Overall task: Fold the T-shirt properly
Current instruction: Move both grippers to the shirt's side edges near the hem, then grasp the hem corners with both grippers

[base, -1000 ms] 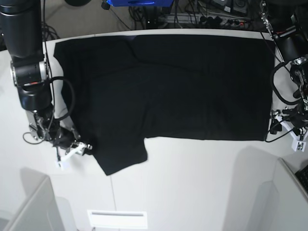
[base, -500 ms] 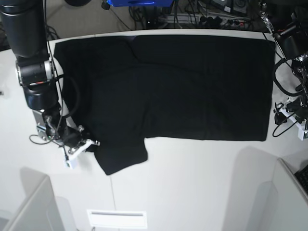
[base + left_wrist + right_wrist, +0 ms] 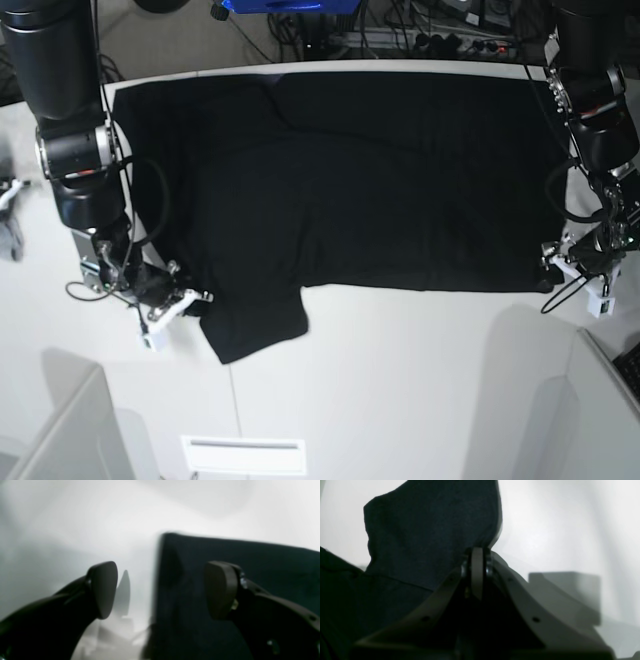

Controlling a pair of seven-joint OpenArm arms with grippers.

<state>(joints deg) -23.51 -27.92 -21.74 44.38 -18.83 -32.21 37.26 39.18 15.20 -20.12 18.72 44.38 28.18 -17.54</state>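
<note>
The right gripper (image 3: 477, 573) sits low in the middle of its wrist view with its jaws pressed together on the edge of the T-shirt's sleeve, the black cloth rising above the tips into the upper left of that frame; the left gripper (image 3: 160, 590) has its two dark fingers (image 3: 103, 588) well apart, one over bare white table (image 3: 75, 530) and the other over black cloth, the shirt's corner edge running between them; nothing is pinched there. There is one T-shirt (image 3: 380, 180), black and plain on the side that shows, spread flat across the upper middle of the base view, with one sleeve jutting toward the lower left; two arms, one gripper each. Around it lie cables and equipment along the top edge, and pale panels in both lower corners. In the base view the right arm (image 3: 75, 150) comes down the left side, its gripper (image 3: 185, 300) at the sleeve; the left arm (image 3: 595, 120) comes down the right side, its gripper (image 3: 560, 262) at the shirt's lower right corner.
</note>
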